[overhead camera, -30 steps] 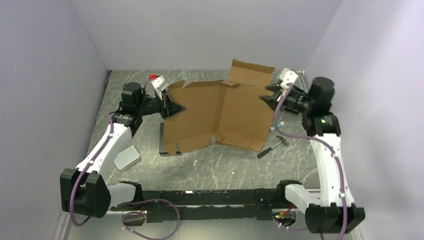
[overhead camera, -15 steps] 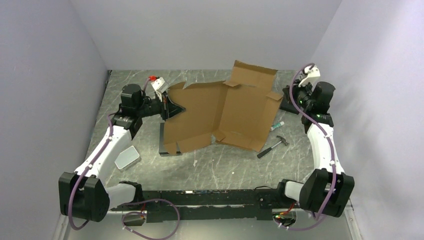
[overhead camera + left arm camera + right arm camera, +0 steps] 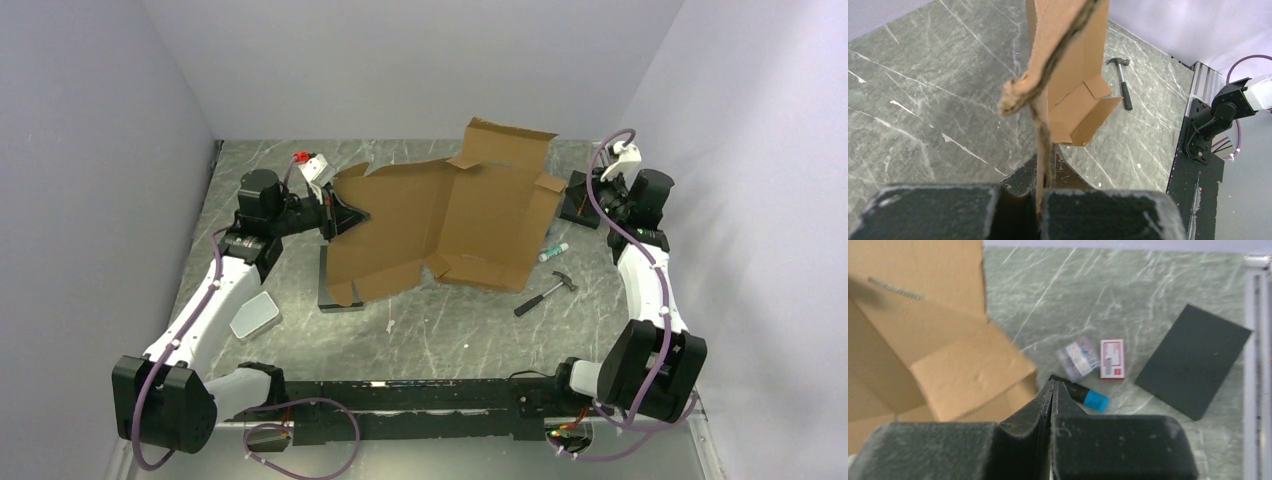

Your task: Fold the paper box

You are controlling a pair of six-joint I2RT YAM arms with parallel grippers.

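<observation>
Your right pincer (image 3: 1053, 386) has let go of the paper box (image 3: 440, 225) and drawn back, its fingers pressed together on nothing. The right flap has sagged, so it probably needs regrasping. The box lies just left of it, mid-tabletop (image 3: 450, 330), and your left pincer (image 3: 345, 215) is clamped on its left edge.

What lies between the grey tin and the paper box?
In the top view: bare table next to the grey tin, then the thin edge of a black block, partly hidden by the paper box.

paper box (image 3: 440, 225), brown cardboard (unfolded), flaps raised
</observation>
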